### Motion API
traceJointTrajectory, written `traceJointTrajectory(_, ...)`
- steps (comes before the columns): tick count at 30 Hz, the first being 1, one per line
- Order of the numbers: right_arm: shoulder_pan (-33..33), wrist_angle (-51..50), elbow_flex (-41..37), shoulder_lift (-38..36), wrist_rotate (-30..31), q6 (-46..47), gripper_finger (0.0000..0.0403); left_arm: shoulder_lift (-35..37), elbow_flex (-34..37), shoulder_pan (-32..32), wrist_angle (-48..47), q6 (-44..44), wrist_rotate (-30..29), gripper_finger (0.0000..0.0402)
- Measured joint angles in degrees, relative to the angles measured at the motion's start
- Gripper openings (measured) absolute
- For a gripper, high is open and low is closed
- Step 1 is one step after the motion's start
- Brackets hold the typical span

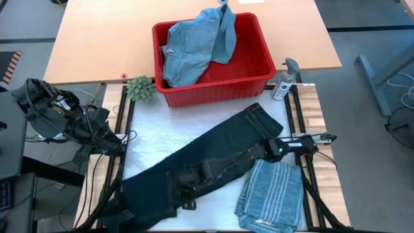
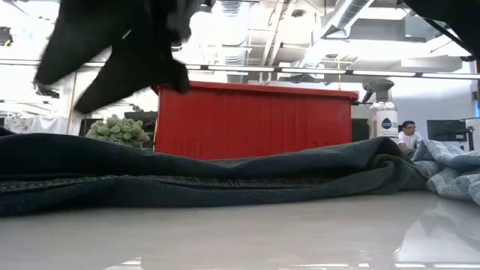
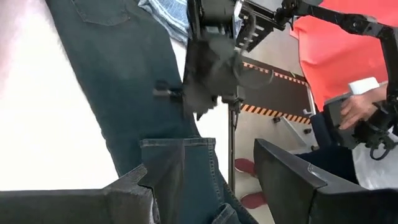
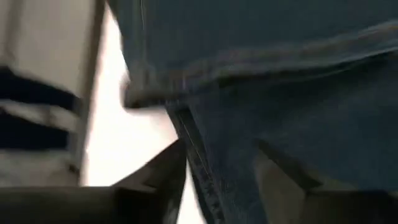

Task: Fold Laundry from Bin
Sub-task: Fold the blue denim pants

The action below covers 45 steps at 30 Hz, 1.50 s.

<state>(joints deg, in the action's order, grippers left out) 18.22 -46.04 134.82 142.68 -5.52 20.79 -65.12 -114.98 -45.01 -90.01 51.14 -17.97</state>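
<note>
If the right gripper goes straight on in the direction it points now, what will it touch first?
Most likely the dark navy trousers: the right gripper looks straight at their denim, which seems very close, though depth is unclear. In the high view the gripper sits over them, beside the striped towel.

glossy red plastic bin (image 1: 259, 48); dark matt denim trousers (image 1: 213, 158).

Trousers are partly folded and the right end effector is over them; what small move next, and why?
Probably lift the right end effector clear, ready to regrasp an edge. Its fingers stand open above the dark trousers, holding nothing, and the trousers lie diagonal and partly folded on the table. The left end effector waits, open, near them.
</note>
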Motion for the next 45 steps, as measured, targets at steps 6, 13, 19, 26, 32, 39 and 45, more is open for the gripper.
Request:
traceJointTrajectory(6,-3.12,1.27,0.26,-4.74,-6.43,6.76,0.0246,-6.05,-0.13,-0.51,-0.09,-12.15,10.53,0.018)
traceJointTrajectory(13,-1.88,-0.11,0.01,-13.1,-15.35,10.56,0.0234,-18.0,0.02,-3.36,0.0,-22.79,17.57,0.018)
traceJointTrajectory(19,5.73,-4.78,0.13,-23.74,-5.42,13.0,0.0219,-19.74,0.02,-8.53,-0.05,-12.23,6.16,0.018)
traceJointTrajectory(26,15.73,-14.12,0.22,-33.56,20.43,16.01,0.0204,-19.64,13.43,-13.53,0.5,9.89,1.66,0.018)
traceJointTrajectory(32,20.78,-24.81,0.11,-35.18,35.75,23.19,0.0191,-19.66,31.52,-12.81,10.9,17.64,0.14,0.018)
traceJointTrajectory(39,20.99,-28.75,-0.31,-34.61,36.72,23.35,0.0181,-19.66,46.87,-7.6,36.33,7.67,-2.48,0.018)
traceJointTrajectory(45,20.7,-30.06,-0.37,-34.65,34.97,20.35,0.0178,-19.66,50.62,-1.43,39.21,-0.69,-7.97,0.018)
